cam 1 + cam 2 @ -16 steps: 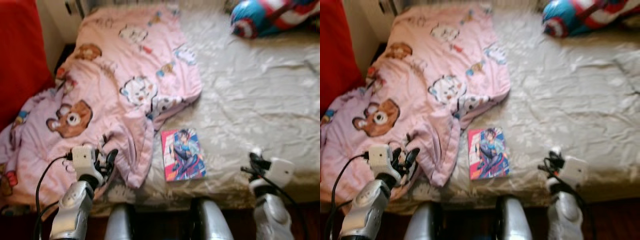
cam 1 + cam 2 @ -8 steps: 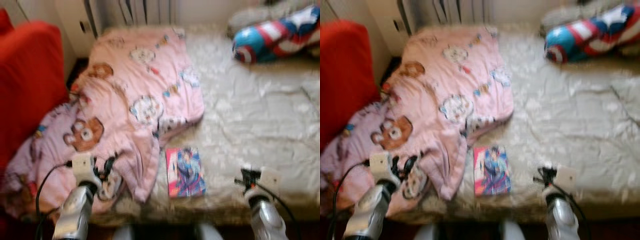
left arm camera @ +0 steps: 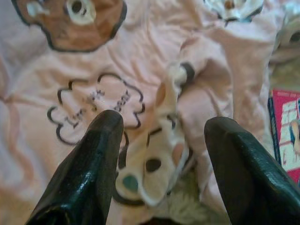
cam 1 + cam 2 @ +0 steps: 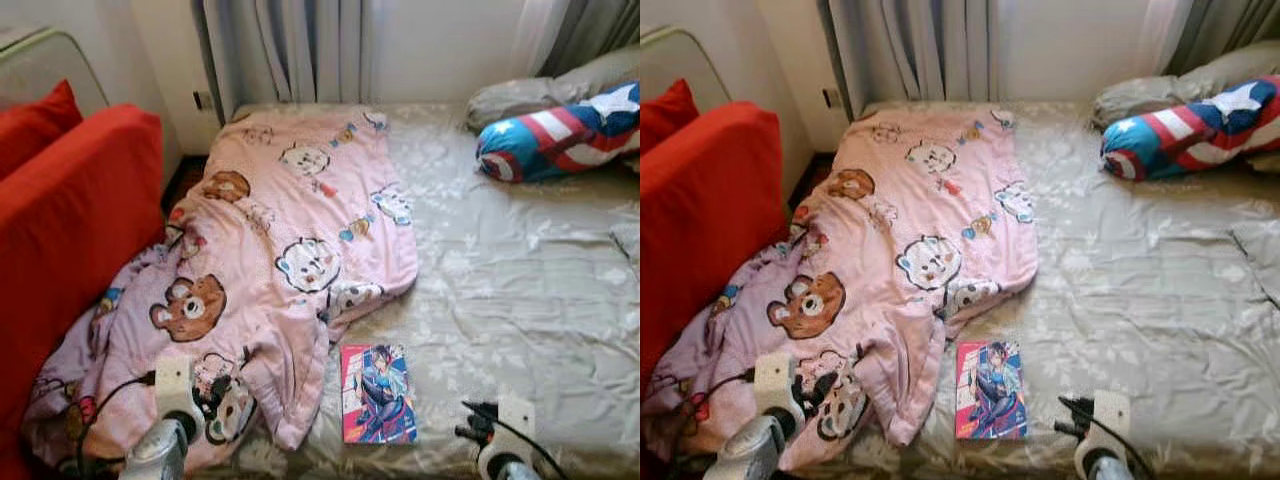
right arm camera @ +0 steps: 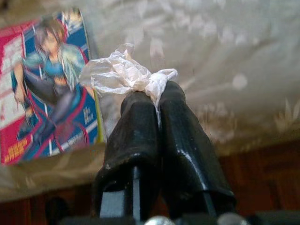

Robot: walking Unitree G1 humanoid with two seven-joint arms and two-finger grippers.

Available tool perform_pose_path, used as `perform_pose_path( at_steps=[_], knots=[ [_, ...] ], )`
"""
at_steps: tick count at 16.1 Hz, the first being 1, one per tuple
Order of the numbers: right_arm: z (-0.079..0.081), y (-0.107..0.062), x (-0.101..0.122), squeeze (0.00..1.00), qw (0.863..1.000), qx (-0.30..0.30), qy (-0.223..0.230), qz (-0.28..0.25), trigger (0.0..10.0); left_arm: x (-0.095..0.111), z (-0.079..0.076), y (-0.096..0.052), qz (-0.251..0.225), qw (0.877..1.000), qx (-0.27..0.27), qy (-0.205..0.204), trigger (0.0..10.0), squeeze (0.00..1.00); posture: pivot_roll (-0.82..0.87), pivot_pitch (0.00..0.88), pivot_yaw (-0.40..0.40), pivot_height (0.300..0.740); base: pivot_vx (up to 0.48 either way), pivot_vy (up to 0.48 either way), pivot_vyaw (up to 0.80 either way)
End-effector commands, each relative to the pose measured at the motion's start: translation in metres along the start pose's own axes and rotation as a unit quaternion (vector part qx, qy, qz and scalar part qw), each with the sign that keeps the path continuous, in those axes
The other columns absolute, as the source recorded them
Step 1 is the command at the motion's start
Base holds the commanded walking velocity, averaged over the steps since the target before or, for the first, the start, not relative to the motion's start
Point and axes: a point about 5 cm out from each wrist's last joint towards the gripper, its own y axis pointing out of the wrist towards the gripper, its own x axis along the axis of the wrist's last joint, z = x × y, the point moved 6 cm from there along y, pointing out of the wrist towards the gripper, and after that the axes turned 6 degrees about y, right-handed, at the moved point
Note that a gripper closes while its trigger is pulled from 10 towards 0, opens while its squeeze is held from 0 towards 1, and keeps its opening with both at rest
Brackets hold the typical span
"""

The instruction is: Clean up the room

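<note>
right claw (image 5: 157, 101) pinching crumpled plastic (image 5: 124, 75), comic book (image 5: 44, 84)

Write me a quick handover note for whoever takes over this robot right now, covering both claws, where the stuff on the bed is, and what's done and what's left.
Left claw: open, hovering over the crumpled near end of the pink cartoon blanket, holding nothing.
Right claw: shut on a crumpled clear plastic scrap, near the front edge of the bed.
Comic book: flat on the sheet, just right of the blanket's hanging corner, between the two claws.
Star-and-stripes cushion: at the far right by the grey pillow.
Red sofa: left of the bed.
Done: scrap picked up.
Left: bin the scrap, put the comic away, straighten the blanket.
</note>
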Motion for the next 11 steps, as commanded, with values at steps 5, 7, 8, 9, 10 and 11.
perform_pose_path(
  at_steps=[5,7,8,9,10,11],
  knots=[
    [0.007,-0.003,-0.034,0.0,0.997,-0.004,-0.044,0.07,10.0,-0.075,0.003,-0.02,0.138,0.99,0.01,0.012,10.0,0.0,-0.02,0.0,0.005,0.74,0.0,0.0,0.0],
    [0.019,-0.003,-0.037,0.0,0.991,0.026,-0.1,0.08,10.0,-0.101,-0.001,-0.033,0.18,0.984,0.011,0.017,10.0,0.0,-0.03,0.0,-0.003,0.74,0.0,0.0,0.0],
    [0.018,-0.003,-0.037,0.0,0.992,0.023,-0.091,0.079,10.0,-0.108,-0.003,-0.036,0.189,0.982,0.011,0.016,10.0,0.0,-0.03,0.0,-0.006,0.74,0.0,0.0,0.0],
    [0.016,-0.003,-0.037,0.0,0.993,0.014,-0.086,0.078,10.0,-0.11,-0.005,-0.037,0.191,0.981,0.01,0.014,10.0,0.0,-0.03,0.0,-0.01,0.74,0.0,0.0,0.0],
    [0.016,-0.003,-0.038,0.0,0.993,0.014,-0.088,0.08,10.0,-0.11,-0.006,-0.037,0.19,0.982,0.009,0.012,10.0,0.0,-0.03,0.0,-0.011,0.74,0.0,0.0,0.0],
    [0.017,-0.003,-0.04,0.0,0.992,0.017,-0.098,0.083,10.0,-0.11,-0.008,-0.036,0.189,0.982,0.008,0.011,10.0,0.0,-0.02,0.0,-0.014,0.74,0.0,0.0,0.0]
  ],
)
